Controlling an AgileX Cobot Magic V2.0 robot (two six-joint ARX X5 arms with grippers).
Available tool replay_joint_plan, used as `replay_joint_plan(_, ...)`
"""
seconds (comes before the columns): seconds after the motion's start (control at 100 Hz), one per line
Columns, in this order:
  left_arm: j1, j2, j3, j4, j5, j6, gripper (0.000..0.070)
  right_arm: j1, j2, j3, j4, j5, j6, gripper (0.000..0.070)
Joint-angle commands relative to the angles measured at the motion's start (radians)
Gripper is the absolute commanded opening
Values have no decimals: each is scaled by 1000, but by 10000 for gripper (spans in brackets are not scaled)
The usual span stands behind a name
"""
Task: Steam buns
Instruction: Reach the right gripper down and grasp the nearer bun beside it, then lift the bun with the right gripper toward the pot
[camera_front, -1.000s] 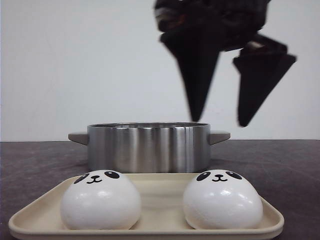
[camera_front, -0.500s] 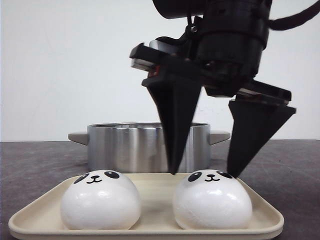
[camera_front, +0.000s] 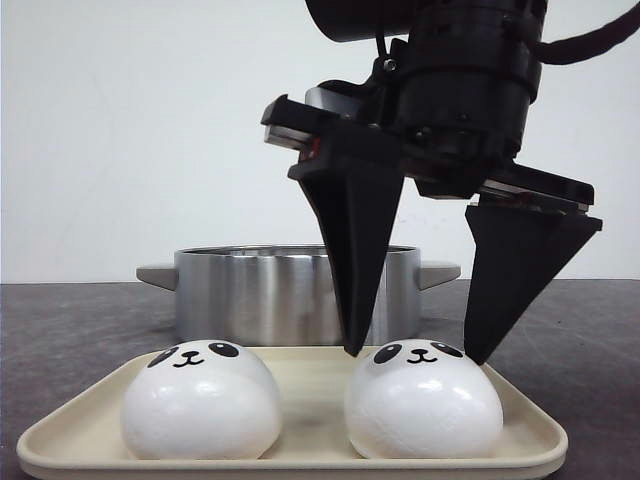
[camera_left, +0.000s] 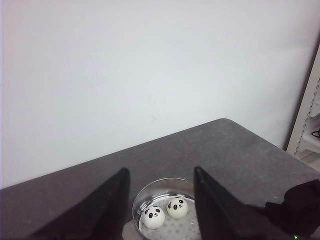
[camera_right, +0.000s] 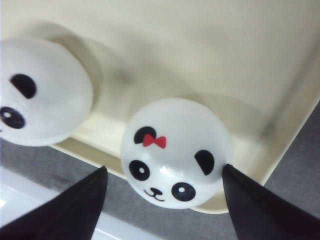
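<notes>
The bun (camera_front: 423, 400) I am after sits on the right half of the beige tray (camera_front: 290, 455), its panda face up and a small red bow (camera_right: 154, 141) on its forehead in my right wrist view. My right pincer (camera_front: 410, 355) hangs straight down over it, released, jaws spread wide: one fingertip (camera_front: 352, 345) just at the bun's 10 o'clock edge, the other at its 2 o'clock edge, touching or nearly so; I cannot tell which. Against half a second ago, my fingers sit about the same height and a little further right, and the bun has barely moved; 1 second ago my fingertips were higher, about level with the pot's rim in the picture.

A 2nd bun (camera_front: 201, 400) rests on the tray's left half, well apart from my fingers.

Behind the tray, at 12 o'clock, stands the steel pot (camera_front: 297, 293). My left wrist view looks down into it: 2 more buns (camera_left: 154, 217) lie side by side on its perforated floor. My left pincer (camera_left: 159, 200) hovers above, also released, holding nothing.
</notes>
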Motion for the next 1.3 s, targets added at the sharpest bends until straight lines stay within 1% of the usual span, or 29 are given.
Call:
replay_joint_plan(0.0,-7,6,23,-39,-2,5,220,16,38,6,1,2,12,456)
replay_joint_plan(0.14,-7,6,23,-39,-2,-2,220,24,79,6,5,10,12,455)
replay_joint_plan(0.21,-7,6,23,-39,-2,-2,220,26,87,6,12,35,12,431)
replay_joint_plan(0.26,-7,6,23,-39,-2,-2,220,27,87,6,19,54,13,360)
replay_joint_plan(0.36,-7,6,23,-39,-2,-2,220,27,87,6,28,49,11,158)
replay_joint_plan(0.44,-7,6,23,-39,-2,-2,220,27,87,6,27,50,-10,7)
replay_joint_plan(0.45,-7,6,23,-39,-2,-2,220,27,87,6,27,50,-13,0)
replay_joint_plan(0.63,-7,6,23,-39,-2,-1,220,37,74,10,54,80,-36,0)
replay_joint_plan(0.75,-7,6,23,-39,-3,-1,220,54,-16,37,95,74,-108,0)
replay_joint_plan(0.93,-7,7,23,-39,-3,-1,220,80,-168,181,160,79,-205,0)
replay_joint_plan(0.96,-7,7,23,-39,-3,-1,220,79,-184,211,172,91,-214,0)
replay_joint_plan(1.0,-7,7,23,-39,-3,-1,220,74,-197,252,185,129,-227,0)
replay_joint_plan(1.06,-7,7,23,-39,-3,-1,220,51,-201,321,186,186,-250,0)
replay_joint_plan(1.11,-7,7,23,-39,-3,-1,220,16,-200,373,183,208,-281,0)
replay_joint_plan(1.2,-7,7,23,-39,-3,-1,220,-63,-162,454,180,193,-314,0)
replay_joint_plan(1.29,-7,7,23,-39,-3,-1,220,-149,-105,526,156,138,-331,0)
